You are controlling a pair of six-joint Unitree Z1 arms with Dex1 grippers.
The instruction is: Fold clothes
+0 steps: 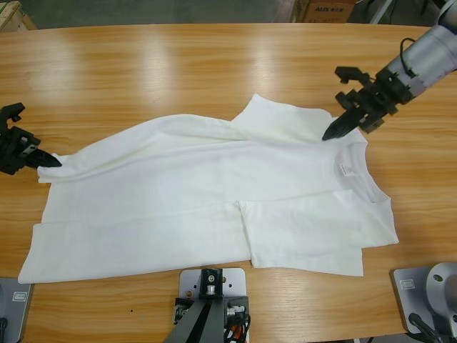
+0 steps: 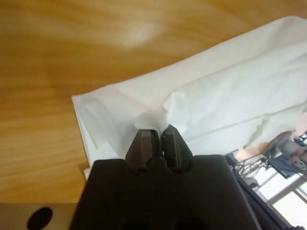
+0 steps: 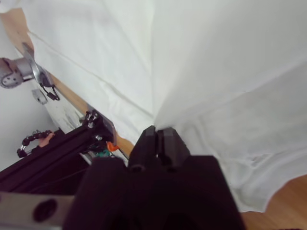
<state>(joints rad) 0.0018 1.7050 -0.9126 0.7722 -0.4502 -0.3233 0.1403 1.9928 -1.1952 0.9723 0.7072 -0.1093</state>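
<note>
The clothes are one white T-shirt (image 1: 214,193) lying spread on the wooden table (image 1: 178,64), neck and white label (image 1: 346,169) toward the right, hem toward the left. My left gripper (image 1: 56,163) is at the shirt's far-left hem corner. The left wrist view shows it (image 2: 156,130) shut on a small pinch of white cloth (image 2: 216,96). My right gripper (image 1: 330,133) comes in from the upper right and meets the shirt at the shoulder beside the collar. In the right wrist view it (image 3: 157,130) is shut on a raised ridge of the fabric (image 3: 216,72).
Bare table stretches behind the shirt and to its right. A cardboard box (image 1: 325,8) stands beyond the table's far edge at the upper right. The shirt's upper sleeve (image 1: 275,118) lies spread toward the back, the lower sleeve (image 1: 307,239) toward the front edge.
</note>
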